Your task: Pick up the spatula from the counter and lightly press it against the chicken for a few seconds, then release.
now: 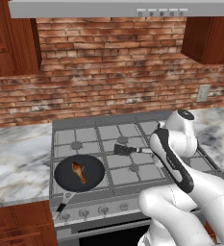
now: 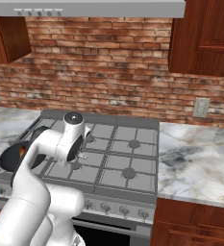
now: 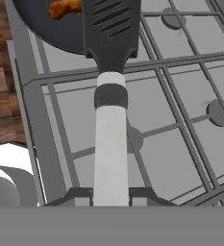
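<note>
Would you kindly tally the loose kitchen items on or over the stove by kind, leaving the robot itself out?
black round frying pan: 1
orange-brown chicken piece: 1
black slotted spatula with a white handle: 1
Total: 3

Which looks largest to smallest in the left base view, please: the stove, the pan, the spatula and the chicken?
1. stove
2. pan
3. spatula, though the arm hides its handle end, so its place below the pan is unsure
4. chicken, clearly smallest
</note>
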{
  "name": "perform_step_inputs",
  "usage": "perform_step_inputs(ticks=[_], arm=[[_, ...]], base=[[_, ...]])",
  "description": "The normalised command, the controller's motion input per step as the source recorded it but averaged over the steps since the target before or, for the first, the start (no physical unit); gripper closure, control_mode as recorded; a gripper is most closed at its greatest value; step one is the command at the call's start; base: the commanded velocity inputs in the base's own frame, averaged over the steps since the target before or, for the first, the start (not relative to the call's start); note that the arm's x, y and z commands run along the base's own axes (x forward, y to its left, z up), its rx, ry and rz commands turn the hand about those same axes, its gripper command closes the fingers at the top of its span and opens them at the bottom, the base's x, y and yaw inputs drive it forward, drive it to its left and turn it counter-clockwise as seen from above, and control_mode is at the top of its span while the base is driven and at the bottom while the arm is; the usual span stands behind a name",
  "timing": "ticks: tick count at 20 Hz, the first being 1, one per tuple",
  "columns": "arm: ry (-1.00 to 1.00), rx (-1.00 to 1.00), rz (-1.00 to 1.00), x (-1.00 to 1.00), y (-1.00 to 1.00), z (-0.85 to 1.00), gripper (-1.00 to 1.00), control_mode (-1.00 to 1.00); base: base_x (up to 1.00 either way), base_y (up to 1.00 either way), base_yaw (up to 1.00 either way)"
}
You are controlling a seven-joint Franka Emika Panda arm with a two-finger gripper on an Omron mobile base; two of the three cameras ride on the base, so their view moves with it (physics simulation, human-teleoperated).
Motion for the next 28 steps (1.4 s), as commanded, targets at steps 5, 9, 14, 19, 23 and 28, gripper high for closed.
perform_step_inputs(ticks=[5, 9, 14, 19, 23, 28], arm=[[0.00, 0.00, 0.11, 0.00, 0.15, 0.00, 1.00, -1.00], [0.00, 0.00, 0.10, 0.00, 0.19, 0.00, 1.00, -1.00], [0.00, 0.00, 0.08, 0.00, 0.27, 0.00, 1.00, -1.00], [0.00, 0.00, 0.02, 0.00, 0.25, 0.00, 1.00, -1.00], [0.02, 0.00, 0.00, 0.00, 0.21, 0.00, 1.00, -1.00], [0.04, 0.00, 0.00, 0.00, 0.18, 0.00, 1.00, -1.00]], base=[[0.00, 0.00, 0.00], [0.00, 0.00, 0.00], [0.00, 0.00, 0.00], [0.00, 0.00, 0.00], [0.00, 0.00, 0.00], [0.00, 0.00, 0.00]])
